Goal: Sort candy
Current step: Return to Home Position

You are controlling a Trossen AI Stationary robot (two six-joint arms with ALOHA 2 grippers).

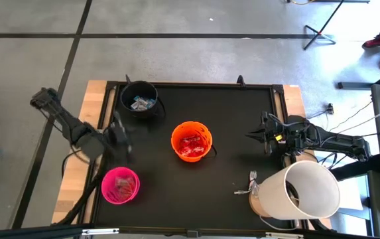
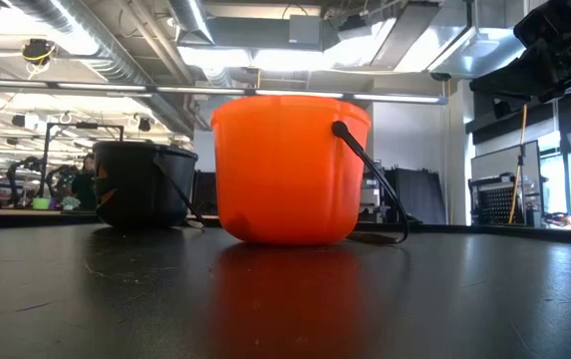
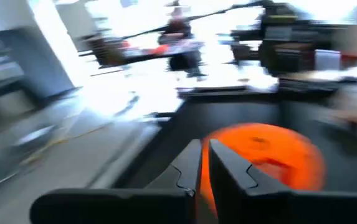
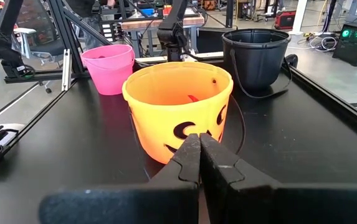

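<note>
**Both grippers closed and empty, candy in the buckets**

The left gripper [image 3: 204, 147] has its jaws pressed together on nothing. It hangs to the left of the orange bucket [image 2: 285, 170], between the black bucket [image 1: 125, 99] and the pink bucket [image 1: 103, 186]. The right gripper [image 4: 198, 138], jaws likewise pressed together and empty, points at the orange bucket from its right, well apart from it. Red candy [image 1: 191, 147] lies inside the orange bucket. More shows in the black and pink buckets.
</note>
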